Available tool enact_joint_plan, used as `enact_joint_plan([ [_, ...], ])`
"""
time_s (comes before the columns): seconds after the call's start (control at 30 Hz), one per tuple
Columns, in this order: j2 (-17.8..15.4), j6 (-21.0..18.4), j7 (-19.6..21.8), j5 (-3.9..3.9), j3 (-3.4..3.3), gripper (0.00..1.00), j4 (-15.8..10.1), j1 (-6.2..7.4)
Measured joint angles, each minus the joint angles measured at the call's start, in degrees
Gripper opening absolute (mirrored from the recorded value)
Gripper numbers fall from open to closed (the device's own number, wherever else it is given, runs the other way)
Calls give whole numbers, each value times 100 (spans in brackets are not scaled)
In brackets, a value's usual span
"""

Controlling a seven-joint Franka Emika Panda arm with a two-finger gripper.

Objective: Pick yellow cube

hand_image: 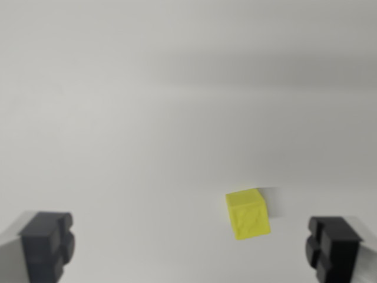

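Nearest the camera, the gripper (188, 250) is showing two dark, blocky fingertips (47, 244) at the bottom corners of the wrist view, one at the left and one at the right. They are looking matte black, squared and slightly stepped in shape, each mounted on a paler grey body that is running out of the frame. The jaws are standing wide apart, with nothing held, the yellow cube showing in the gap between them.

A little farther out, the yellow cube (248, 213) is sitting on the white table (147, 118), toward the wrist view's right and nearer the right fingertip than the left, though touching neither. It is resting slightly turned, so that its top face and one side face are both showing. Its surface is looking bright, plain and plastic-like, with faint embossed lines on the side face that are too blurred to read. A soft shadow is falling just beside it on its right.

Beyond the cube, the table is stretching away smooth, matte and pale grey-white, with a faint darker band crossing the far part.
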Motion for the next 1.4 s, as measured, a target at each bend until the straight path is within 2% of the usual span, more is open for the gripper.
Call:
enact_joint_plan([
  [0.23, -18, 19, -58, 1, -1, 100, -48, -16],
  [1.4, -222, 1273, -836, 83, -2, 100, -1604, -366],
])
